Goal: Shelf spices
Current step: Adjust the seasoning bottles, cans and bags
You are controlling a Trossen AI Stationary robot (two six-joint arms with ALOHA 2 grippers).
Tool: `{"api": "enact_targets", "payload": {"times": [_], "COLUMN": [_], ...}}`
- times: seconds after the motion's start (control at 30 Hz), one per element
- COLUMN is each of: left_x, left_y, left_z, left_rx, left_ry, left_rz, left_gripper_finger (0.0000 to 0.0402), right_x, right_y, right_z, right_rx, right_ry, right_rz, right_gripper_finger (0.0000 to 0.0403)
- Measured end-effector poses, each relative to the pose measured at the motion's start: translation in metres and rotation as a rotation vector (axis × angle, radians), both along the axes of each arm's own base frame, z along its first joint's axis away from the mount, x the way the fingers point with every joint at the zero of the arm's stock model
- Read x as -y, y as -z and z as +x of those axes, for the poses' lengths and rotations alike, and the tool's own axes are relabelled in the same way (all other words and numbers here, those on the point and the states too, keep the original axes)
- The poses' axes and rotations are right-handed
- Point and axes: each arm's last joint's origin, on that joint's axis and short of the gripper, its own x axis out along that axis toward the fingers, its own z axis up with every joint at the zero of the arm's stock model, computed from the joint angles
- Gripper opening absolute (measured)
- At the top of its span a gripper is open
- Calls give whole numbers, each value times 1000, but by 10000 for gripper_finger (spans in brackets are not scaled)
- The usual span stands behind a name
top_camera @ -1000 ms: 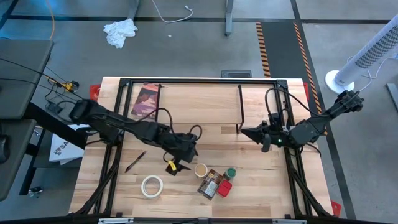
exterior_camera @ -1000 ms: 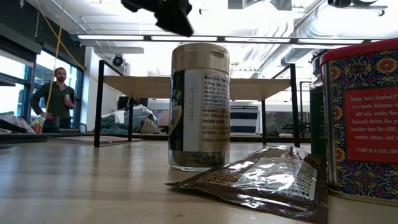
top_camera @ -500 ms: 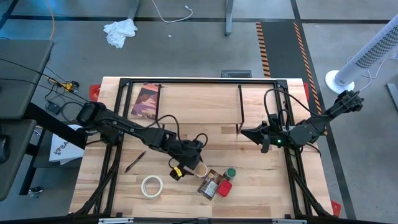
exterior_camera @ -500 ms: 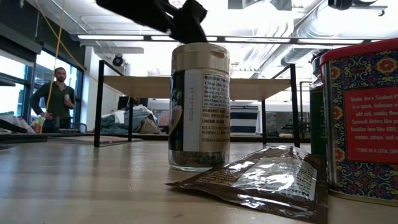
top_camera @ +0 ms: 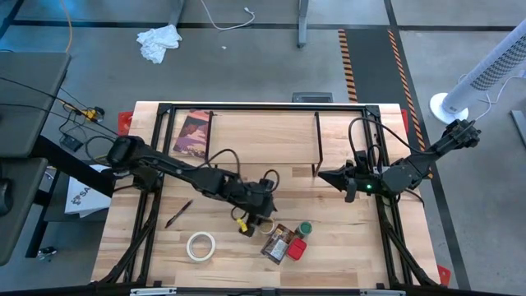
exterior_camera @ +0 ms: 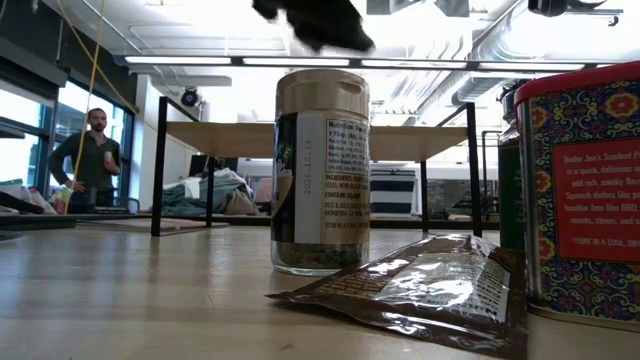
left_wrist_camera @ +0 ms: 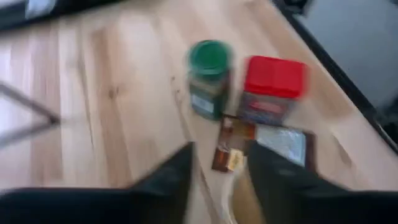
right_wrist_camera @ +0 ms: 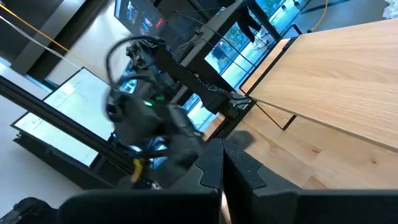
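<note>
the left gripper (top_camera: 261, 220) sits over the tan jar (exterior_camera: 321, 170) to pick it up; i cannot tell if it grips yet. the right gripper (top_camera: 326, 175) waits clenched by the shelf (top_camera: 263, 131).

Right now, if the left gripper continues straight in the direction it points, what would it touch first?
Probably the flat orange-brown packet, which lies just past the left gripper in its wrist view. The green-lidded jar and the red square tin stand beyond it. Depth is unclear, so this is a judgement.
</note>
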Motion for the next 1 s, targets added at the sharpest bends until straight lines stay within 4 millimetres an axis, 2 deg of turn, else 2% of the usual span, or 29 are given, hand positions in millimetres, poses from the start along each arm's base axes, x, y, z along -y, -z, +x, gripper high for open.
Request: {"api": "enact_targets", "payload": {"times": [0.07, 0.13, 0.3, 0.53, 0.7, 0.83, 1.0], "left_x": [-3, -3, 3, 3, 7, 7, 6], "left_y": [8, 10, 3, 14, 16, 24, 27], "left_z": [7, 14, 28, 39, 50, 48, 33], "left_rx": [-26, -9, 38, -227, -272, -348, -481], "left_ry": [-78, -114, -130, -141, -81, -97, -75], "left_rz": [-98, -204, -287, -210, -267, -248, -175], "left_gripper_finger": [43, 17, 2, 1, 1, 0, 0], "right_x": [0, 0, 1, 6, 10, 11, 11], "right_y": [0, 0, 2, 4, 5, 5, 6], "right_z": [0, 0, 0, 2, 4, 4, 4], "right_rx": [-2, -2, -11, -30, -43, -43, -54], "right_ry": [1, 3, 14, 42, 56, 59, 58], "right_rz": [-2, -3, 5, -7, -13, -13, -19], "right_gripper_finger": [0, 0, 0, 0, 0, 0, 0]}}
